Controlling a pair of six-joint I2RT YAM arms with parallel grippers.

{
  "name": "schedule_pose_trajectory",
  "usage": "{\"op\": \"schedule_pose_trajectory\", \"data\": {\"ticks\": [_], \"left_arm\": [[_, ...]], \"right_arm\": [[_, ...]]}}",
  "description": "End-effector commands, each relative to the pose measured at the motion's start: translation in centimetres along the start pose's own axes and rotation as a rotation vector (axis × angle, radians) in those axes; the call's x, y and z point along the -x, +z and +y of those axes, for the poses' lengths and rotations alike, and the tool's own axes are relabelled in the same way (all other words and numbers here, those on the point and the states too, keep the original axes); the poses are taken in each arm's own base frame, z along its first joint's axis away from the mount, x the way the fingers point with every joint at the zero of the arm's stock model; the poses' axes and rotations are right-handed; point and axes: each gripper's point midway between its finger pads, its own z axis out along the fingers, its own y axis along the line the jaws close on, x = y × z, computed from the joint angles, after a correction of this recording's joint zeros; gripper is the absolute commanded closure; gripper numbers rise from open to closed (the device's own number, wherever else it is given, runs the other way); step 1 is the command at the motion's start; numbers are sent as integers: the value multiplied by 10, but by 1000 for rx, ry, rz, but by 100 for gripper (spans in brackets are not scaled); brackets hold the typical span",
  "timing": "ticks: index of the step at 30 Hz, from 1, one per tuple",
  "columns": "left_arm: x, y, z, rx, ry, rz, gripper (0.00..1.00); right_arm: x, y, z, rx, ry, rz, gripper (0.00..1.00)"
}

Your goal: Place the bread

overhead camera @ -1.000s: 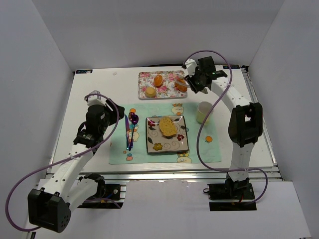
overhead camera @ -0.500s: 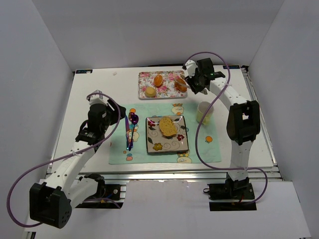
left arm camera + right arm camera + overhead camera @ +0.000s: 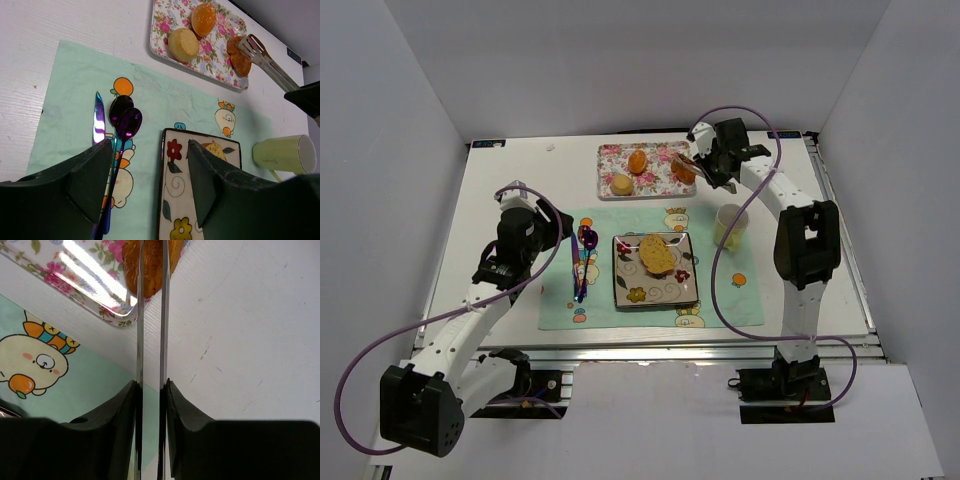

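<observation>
Over the placemat the left gripper hangs spread wide, holding nothing, with the spoon and plate below. At the tray's near-right corner the right gripper is clamped on tongs. Their blades pinch the bread at the rim, with white table right alongside.

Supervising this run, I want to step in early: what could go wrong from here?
The metal tongs in the right end effector seem to pinch the brown bread piece on the floral tray near its edge; it may slip. The pale green mug beside the route to the square plate might get knocked.
</observation>
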Motion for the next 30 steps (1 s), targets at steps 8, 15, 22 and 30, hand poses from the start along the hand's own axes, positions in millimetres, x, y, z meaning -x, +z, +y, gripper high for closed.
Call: {"op": "schedule_pose_trajectory", "data": {"ticks": [8, 15, 22, 30], "left_arm": [[16, -2, -13, -34, -4, -36, 29], [22, -3, -18, -47, -8, -47, 29], [21, -5, -17, -49, -8, -48, 29], [19, -5, -17, -57, -8, -42, 29]], "right_arm": [[20, -28, -1, 58, 54, -80, 99], [60, -112, 23, 168, 25, -270, 100], [-15, -188, 168, 639, -316, -353, 100], [-93, -195, 239, 685, -486, -267, 100]]}}
